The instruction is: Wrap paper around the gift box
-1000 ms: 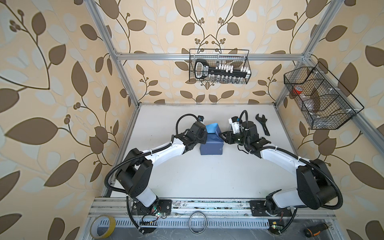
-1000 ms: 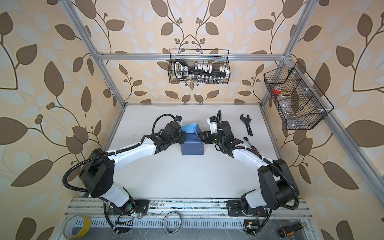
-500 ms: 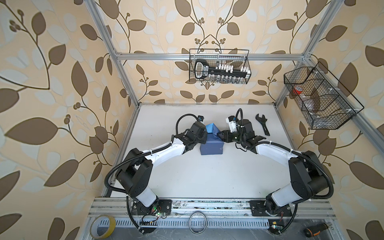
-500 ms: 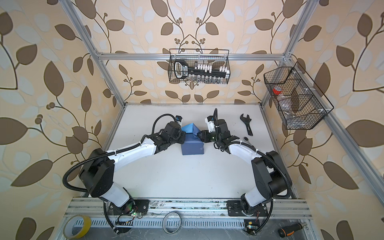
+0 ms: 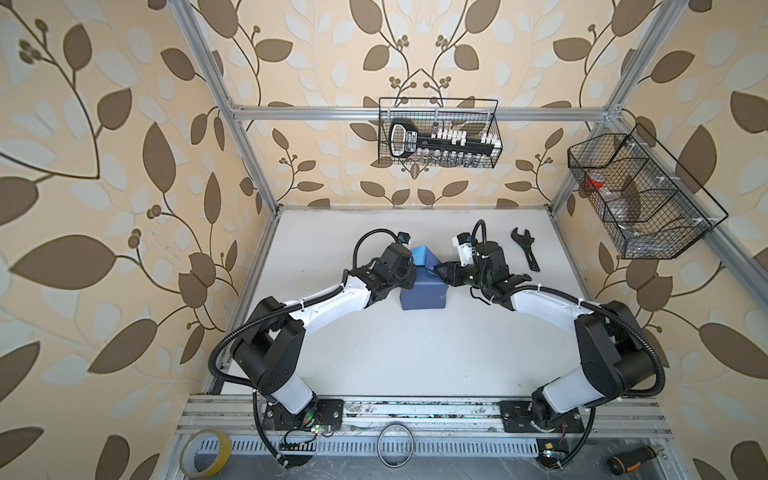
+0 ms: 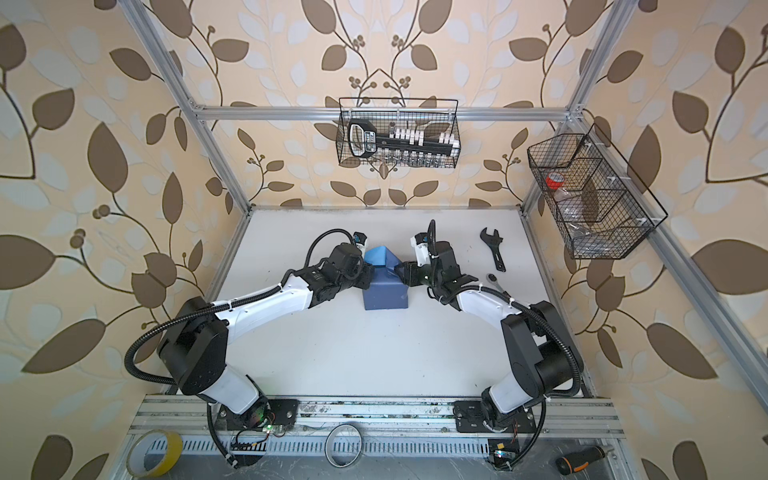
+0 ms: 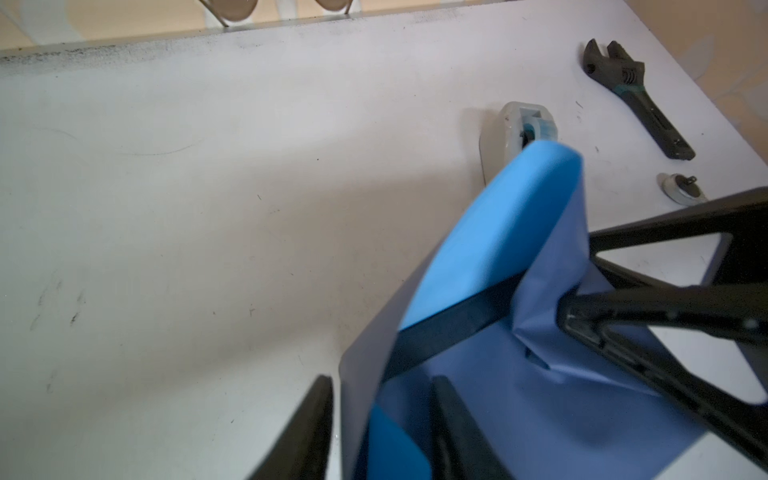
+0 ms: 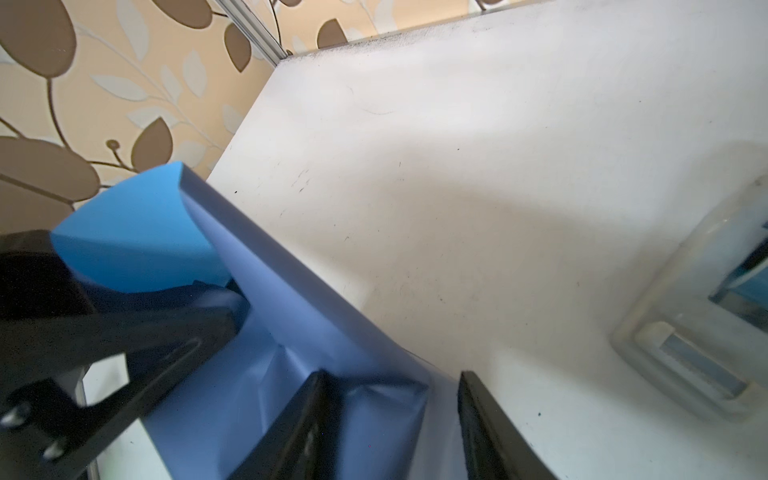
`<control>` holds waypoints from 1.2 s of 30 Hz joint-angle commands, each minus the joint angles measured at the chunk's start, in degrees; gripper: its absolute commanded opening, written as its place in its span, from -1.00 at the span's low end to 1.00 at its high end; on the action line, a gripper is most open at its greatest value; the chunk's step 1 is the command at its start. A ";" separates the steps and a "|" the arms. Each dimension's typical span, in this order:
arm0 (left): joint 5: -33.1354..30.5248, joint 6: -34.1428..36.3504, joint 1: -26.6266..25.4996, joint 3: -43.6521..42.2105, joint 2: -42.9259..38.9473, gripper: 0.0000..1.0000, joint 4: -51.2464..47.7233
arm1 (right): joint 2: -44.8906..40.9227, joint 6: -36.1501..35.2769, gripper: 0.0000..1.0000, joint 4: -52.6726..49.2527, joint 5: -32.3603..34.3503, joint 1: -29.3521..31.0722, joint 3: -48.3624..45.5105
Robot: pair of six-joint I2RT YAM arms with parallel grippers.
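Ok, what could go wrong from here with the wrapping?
The paper stands up loose at the far end, the box edge showing; with the left hand and right hand open, it may unfold. The tape dispenser sits close by the right hand and could get knocked.

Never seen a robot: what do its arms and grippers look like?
Left arm and right arm: white shells, black joints, ribbed black cable hoses, white zip ties. Left gripper and right gripper: thin black fingers, hollow triangular frames.

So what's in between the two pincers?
The gift box, covered in blue paper, sits between the left pincer and right pincer; both top views show it.
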 commanded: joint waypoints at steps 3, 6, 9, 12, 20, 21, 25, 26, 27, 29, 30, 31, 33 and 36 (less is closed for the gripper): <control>3.85 -2.65 -0.28 -2.53 -12.38 0.24 -0.20 | 1.42 -0.59 0.02 -3.62 2.42 0.63 -3.21; 3.93 -5.59 1.01 -6.78 -18.41 0.34 0.42 | 1.47 -0.56 0.02 -3.35 2.19 0.71 -3.25; 7.00 -9.78 5.46 -9.43 -21.17 0.32 0.53 | 1.57 -0.56 0.02 -3.11 1.99 0.87 -3.21; 10.57 -11.59 9.76 -8.78 -19.52 0.18 -0.42 | 1.14 -0.56 0.01 -2.92 1.94 0.96 -3.21; 16.02 -10.86 10.92 -3.73 -10.98 -0.19 -0.05 | 0.77 -0.30 -0.01 -2.74 1.90 1.39 -3.17; 16.72 -10.92 10.76 -3.49 -10.21 -0.20 0.38 | 0.78 -0.29 -0.01 -2.60 1.94 1.53 -3.20; 17.91 -11.60 9.89 -3.16 -8.06 -0.22 2.01 | 0.77 -0.29 -0.01 -2.56 1.97 1.79 -3.17; 18.12 -11.74 9.67 -3.13 -7.91 -0.21 2.25 | 0.70 -0.29 -0.01 -2.56 1.98 1.80 -3.21; 18.31 -11.84 9.52 -3.13 -7.91 -0.22 2.51 | 0.68 -0.29 -0.01 -2.57 1.97 1.80 -3.22; 18.32 -12.21 9.02 -3.29 -6.61 -0.22 3.06 | 0.68 -0.39 -0.01 -2.57 2.01 1.77 -3.30; 18.26 -12.30 8.78 -3.38 -5.98 -0.22 3.31 | 0.66 -0.30 -0.01 -2.60 1.91 1.84 -3.29; 18.33 -12.39 8.65 -3.48 -5.76 -0.21 3.53 | 0.64 -0.30 -0.01 -2.52 1.82 1.84 -3.29; 18.30 -12.40 8.33 -3.40 -5.23 -0.22 3.79 | 0.76 -0.21 -0.01 -2.30 1.73 1.84 -3.38; 18.45 -12.40 8.08 -3.24 -4.38 -0.21 4.06 | 0.86 -0.25 -0.01 -2.21 1.76 1.90 -3.40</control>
